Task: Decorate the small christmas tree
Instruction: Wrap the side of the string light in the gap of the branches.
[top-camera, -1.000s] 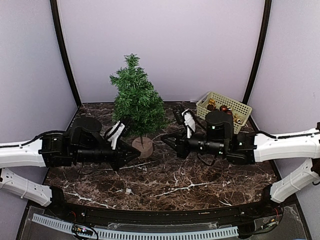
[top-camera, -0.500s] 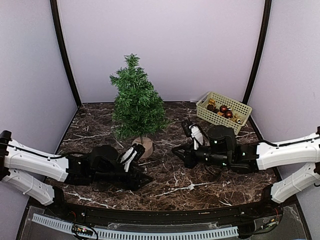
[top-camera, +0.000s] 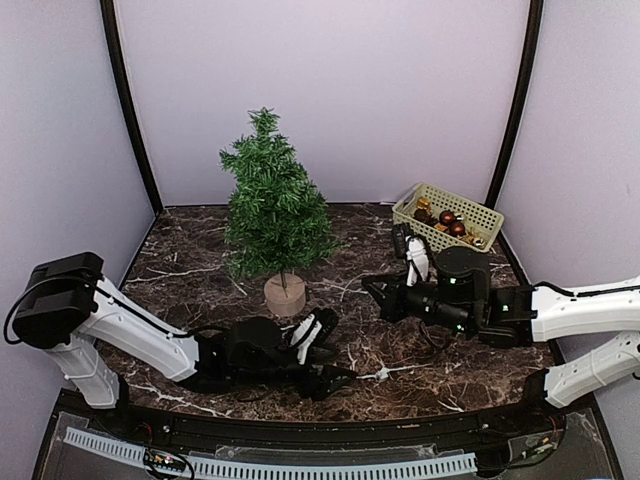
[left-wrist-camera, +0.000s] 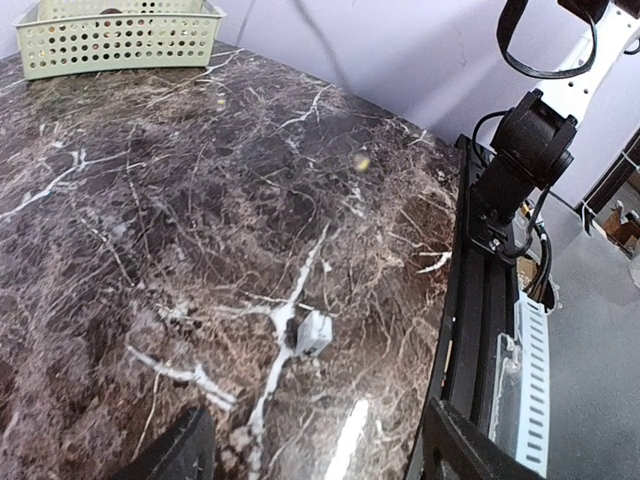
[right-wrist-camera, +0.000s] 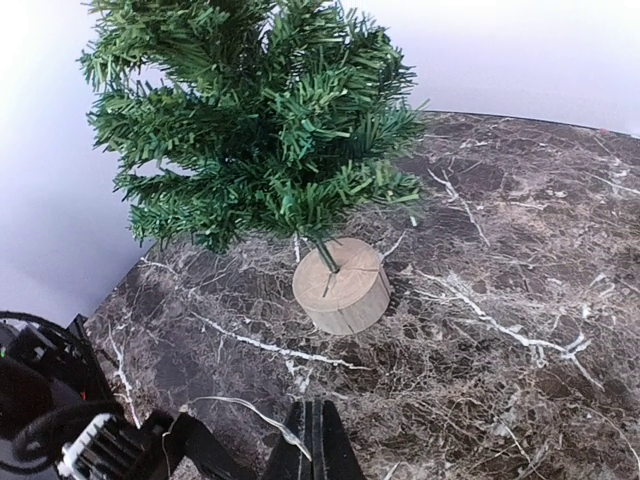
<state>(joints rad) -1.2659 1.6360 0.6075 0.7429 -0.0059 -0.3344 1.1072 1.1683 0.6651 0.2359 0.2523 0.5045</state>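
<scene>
— What is different now?
— Our left arm is no more beside the small christmas tree (top-camera: 275, 205). It lies low at 6 o'clock, along the near edge of the tabletop (top-camera: 200, 250). Our left pincer (left-wrist-camera: 322, 455), shut a moment earlier, stands wide with nothing between the fingers. Our right pincer (right-wrist-camera: 310, 445) is also back from the tree, at 3 o'clock, closed and holding a thin pale string.
— What does it mean for the task?
— We judge the tree is not yet decorated, as we see no ornament on it. A small pale piece (left-wrist-camera: 312, 333) lies just ahead of the left pincer. Maybe we go for it, but we cannot tell what it is.
— And the materials?
— The tree stands at 11 o'clock, with bristly dark-green needles, a thin trunk and a round pale wooden stump (right-wrist-camera: 342, 285). The basket (top-camera: 488, 214) at 2 o'clock is pale perforated plastic with glossy round balls (top-camera: 447, 217) inside. The tabletop is dark, polished and white-veined.
</scene>
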